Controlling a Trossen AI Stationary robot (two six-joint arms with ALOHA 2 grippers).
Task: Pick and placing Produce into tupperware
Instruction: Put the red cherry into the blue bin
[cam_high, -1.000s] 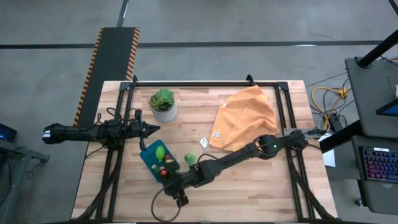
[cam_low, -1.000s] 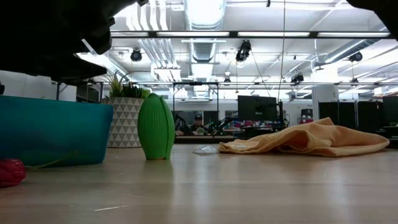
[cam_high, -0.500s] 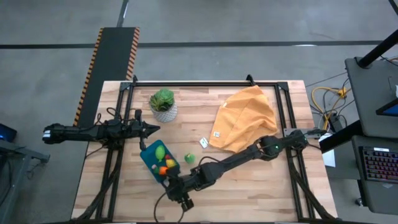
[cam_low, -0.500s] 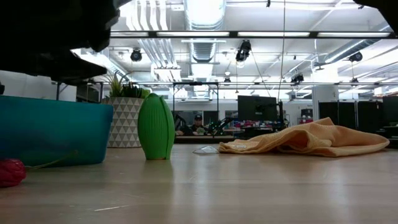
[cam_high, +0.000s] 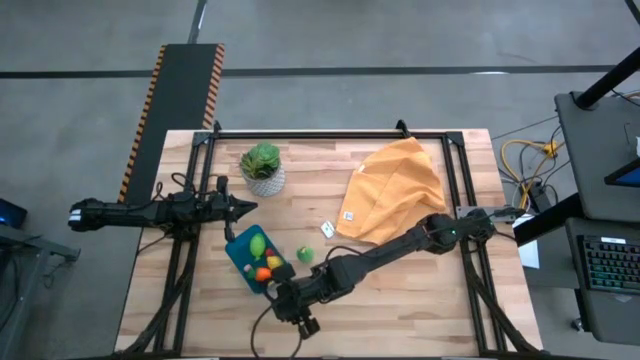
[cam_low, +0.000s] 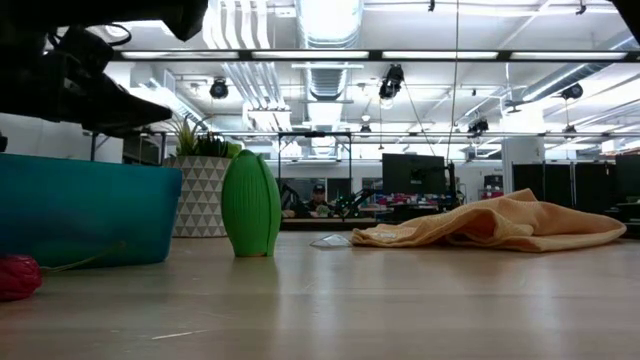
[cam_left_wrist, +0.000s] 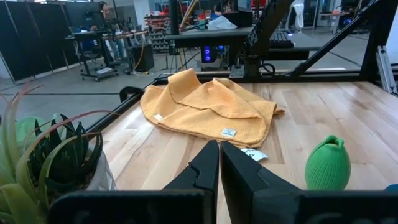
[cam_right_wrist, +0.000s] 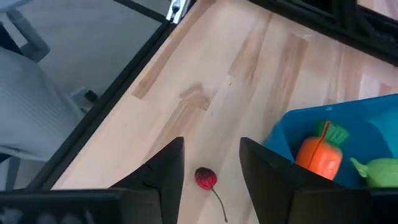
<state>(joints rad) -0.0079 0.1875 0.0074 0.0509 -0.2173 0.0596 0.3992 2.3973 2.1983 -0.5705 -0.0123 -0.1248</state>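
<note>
— At the near edge of the counter (cam_high: 400, 300), our right hand (cam_right_wrist: 210, 163) hovers with its fingers spread and empty, right above the red piece with a stem (cam_right_wrist: 206, 178). How do we take it well?

— We'd centre the fingers on the round body, not the thin stem, come straight down and close gently so it doesn't roll.

— And the tupperware (cam_high: 238, 262)?

— Just beyond, to the left. We count at least three pieces of Produce inside: the carrot (cam_right_wrist: 319, 152), a green one and a yellow one. One green piece (cam_high: 305, 255) stands outside, to its right.

— Farther back?

— Our left hand (cam_left_wrist: 219, 163) waits, fingers pressed together, holding nothing. Beyond: one potted plant (cam_high: 262, 166), one orange cloth (cam_high: 395, 190).
</note>
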